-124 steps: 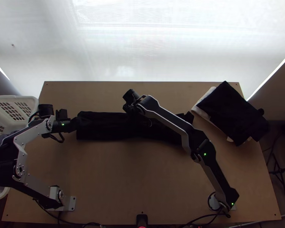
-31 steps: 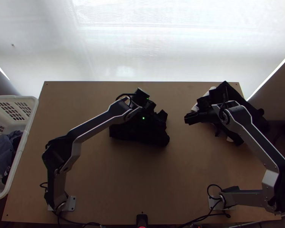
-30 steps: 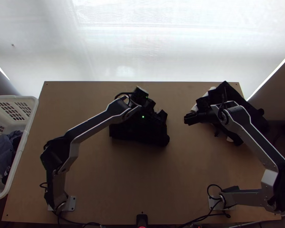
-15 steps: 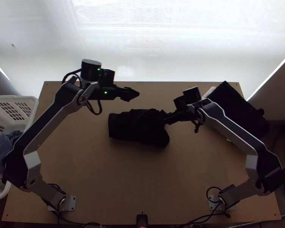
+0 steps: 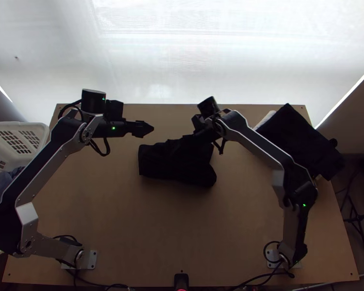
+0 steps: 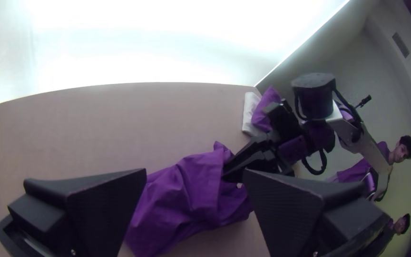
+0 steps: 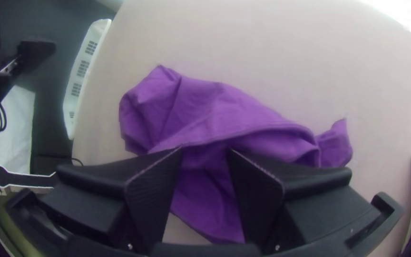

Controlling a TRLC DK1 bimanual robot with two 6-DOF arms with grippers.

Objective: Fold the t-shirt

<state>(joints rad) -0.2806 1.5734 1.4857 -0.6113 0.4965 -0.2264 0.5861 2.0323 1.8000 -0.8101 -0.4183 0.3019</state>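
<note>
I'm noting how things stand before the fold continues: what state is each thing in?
T-shirt: bunched and wrinkled, on the table.
Left pincer: open, holding nothing.
Right pincer: open, at the t-shirt; contact unclear.
Dark cloth: folded, over the white cloth.
White cloth: mostly covered.
Basket: upright beside the table, clothes inside.

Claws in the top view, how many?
2. Left claw: over the far left part of the table. Right claw: at the far side of the t-shirt in the middle.
</note>
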